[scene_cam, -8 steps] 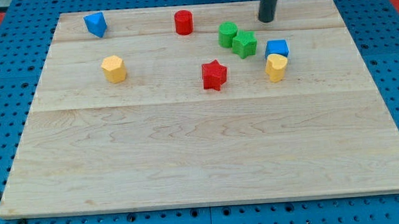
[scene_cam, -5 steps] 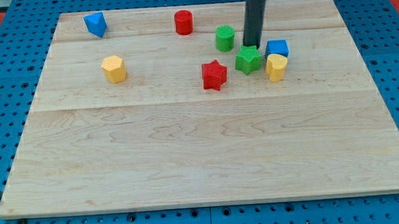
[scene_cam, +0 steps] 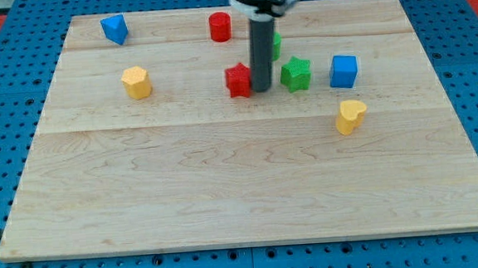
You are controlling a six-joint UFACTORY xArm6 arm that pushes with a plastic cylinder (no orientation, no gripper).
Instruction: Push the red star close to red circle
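Tip (scene_cam: 263,88) against red star's (scene_cam: 238,81) right side.

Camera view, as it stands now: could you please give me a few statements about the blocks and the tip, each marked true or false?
1. My tip stands on the view's right side of the red star. True.
2. The red circle touches the red star. False: bare board lies between them.
3. The green star lies between my tip and the blue cube. True.
4. The yellow heart sits at the view's top left. False: it sits right of centre, below the blue cube.
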